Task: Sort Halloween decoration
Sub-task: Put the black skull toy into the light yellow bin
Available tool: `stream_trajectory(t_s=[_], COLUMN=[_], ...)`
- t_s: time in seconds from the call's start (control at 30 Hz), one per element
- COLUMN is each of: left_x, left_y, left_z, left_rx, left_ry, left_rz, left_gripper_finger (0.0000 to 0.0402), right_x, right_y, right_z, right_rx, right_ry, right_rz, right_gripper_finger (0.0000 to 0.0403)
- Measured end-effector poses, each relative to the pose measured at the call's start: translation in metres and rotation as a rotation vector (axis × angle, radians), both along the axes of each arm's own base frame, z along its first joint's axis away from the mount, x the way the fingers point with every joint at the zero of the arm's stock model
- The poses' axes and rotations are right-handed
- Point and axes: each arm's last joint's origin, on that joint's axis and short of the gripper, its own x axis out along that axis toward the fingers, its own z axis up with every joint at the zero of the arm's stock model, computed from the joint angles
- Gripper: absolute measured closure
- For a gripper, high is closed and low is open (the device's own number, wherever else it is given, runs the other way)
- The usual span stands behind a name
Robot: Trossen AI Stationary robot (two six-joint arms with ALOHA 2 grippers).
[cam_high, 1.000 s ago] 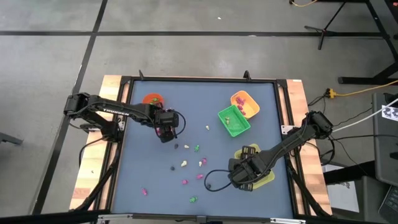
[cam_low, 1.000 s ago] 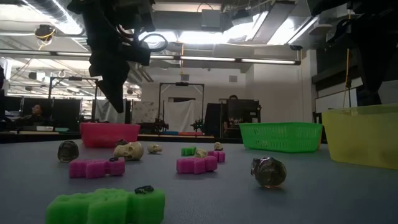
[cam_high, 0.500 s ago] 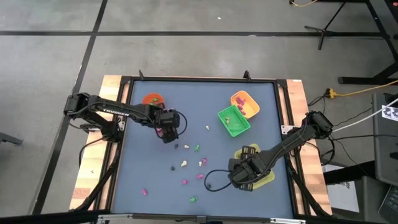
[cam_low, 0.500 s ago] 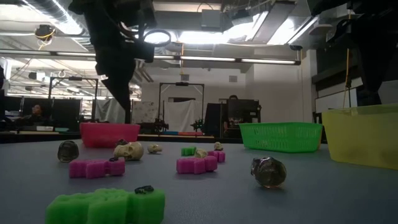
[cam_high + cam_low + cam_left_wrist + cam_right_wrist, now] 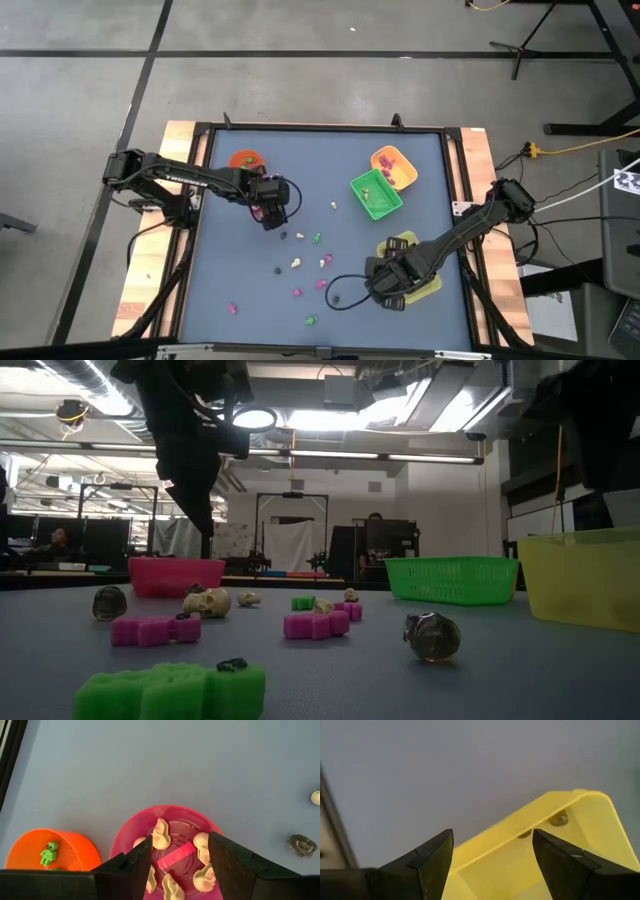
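left gripper [image 5: 177, 852] hangs over the pink cup [image 5: 125, 832] at the far left of the table [image 5: 240, 300], fingers spread, nothing between them; cup already holds several cream skulls [image 5: 160, 831] plus a pink piece. orange cup [image 5: 75, 845] just beside it has a green skeleton [image 5: 49, 853]. right gripper [image 5: 492, 850] sits over the yellow tray [image 5: 580, 815] at the near right, fingers wide apart and empty too, a couple of dark bits in the tray. rest of the halloween decoration [image 5: 300, 262] is scattered across the middle and near part of the table: pink and green foam-looking shapes [image 5: 315, 624], a skull [image 5: 207, 601], a dark clear-ish round bead [image 5: 433, 635]. green tray [image 5: 376, 195] and the orange tray [image 5: 395, 165] are far right, some pieces already in. my guess on handling: all very light, foam bits soft and squashy so pinch across the narrow waist; skulls and bead look hard and rounded, likely to squirt out or roll, so close on the widest part, straight down.
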Motion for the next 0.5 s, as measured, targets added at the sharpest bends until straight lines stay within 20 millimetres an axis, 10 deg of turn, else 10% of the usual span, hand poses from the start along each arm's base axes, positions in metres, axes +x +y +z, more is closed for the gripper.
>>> stream_trajectory(t_s=[0.5], left_x=[0.0], left_y=[0.0], left_z=[0.0], left_rx=[0.0], left_ry=[0.001], left_rz=[0.0], left_gripper_finger=[0.0227], right_x=[0.042], right_y=[0.024], right_z=[0.023], right_rx=[0.068], right_ry=[-0.484], right_rz=[0.218], right_gripper_finger=[0.0132])
